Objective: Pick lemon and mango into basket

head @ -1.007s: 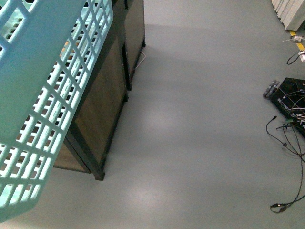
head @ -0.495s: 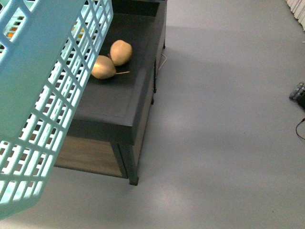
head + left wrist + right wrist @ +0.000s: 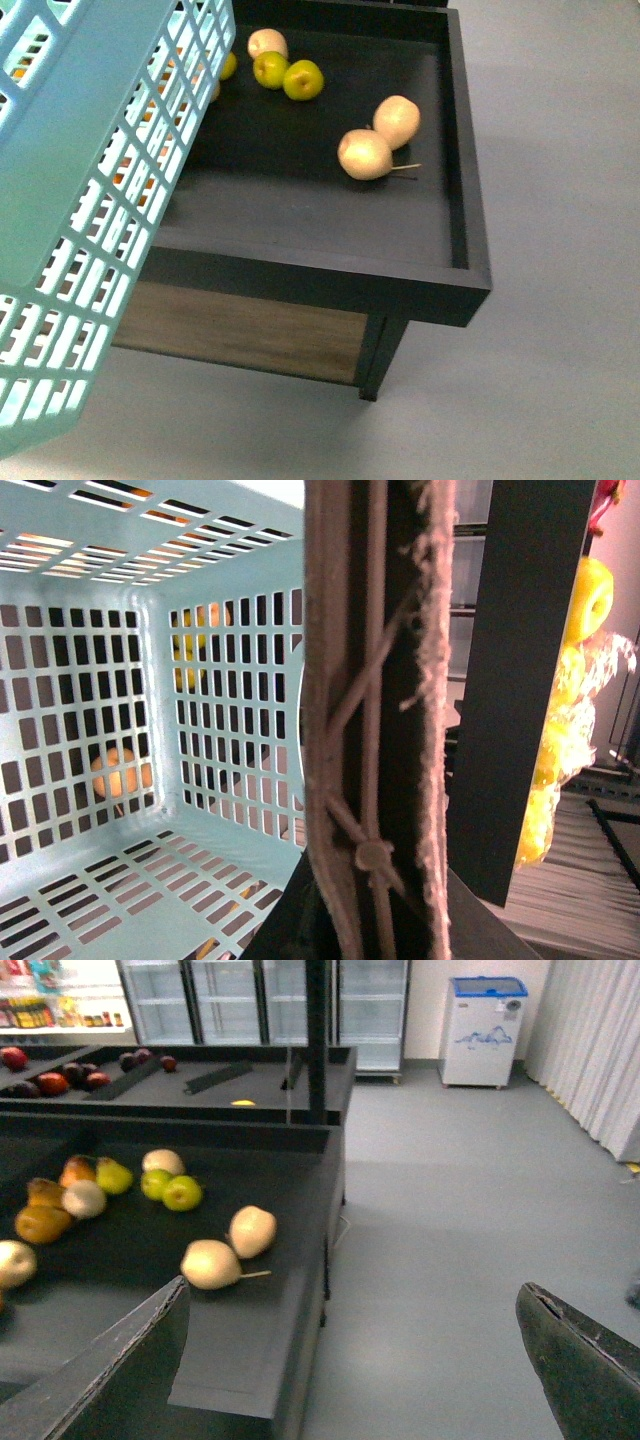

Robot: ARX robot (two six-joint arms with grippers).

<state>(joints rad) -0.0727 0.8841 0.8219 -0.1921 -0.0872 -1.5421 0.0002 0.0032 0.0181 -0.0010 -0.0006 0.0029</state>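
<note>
The teal slotted basket [image 3: 90, 200] hangs tilted close to the front camera and covers the tray's left part. My left gripper [image 3: 375, 920] is shut on its brown, tie-wrapped handle [image 3: 370, 730]. The basket's floor [image 3: 120, 870] is bare. Orange-yellow fruits [image 3: 42, 1222] lie at one end of the black tray in the right wrist view. I cannot tell lemon from mango among them. In the front view only orange patches [image 3: 150, 110] show through the basket's slots. My right gripper [image 3: 350, 1380] is open and holds nothing. It hovers over the tray's corner and the floor.
Two pale pears [image 3: 365, 155] and yellow-green round fruits [image 3: 303, 80] lie on the black tray with its raised rim [image 3: 470, 200]. Grey floor [image 3: 560, 200] lies to the right. A further bin holds red apples [image 3: 52, 1082]. Glass-door fridges [image 3: 270, 1000] stand behind.
The black tray has slid rightward into the front view, bringing the pears and green fruits into sight. The cables on the floor have left the picture. The basket keeps its place.
</note>
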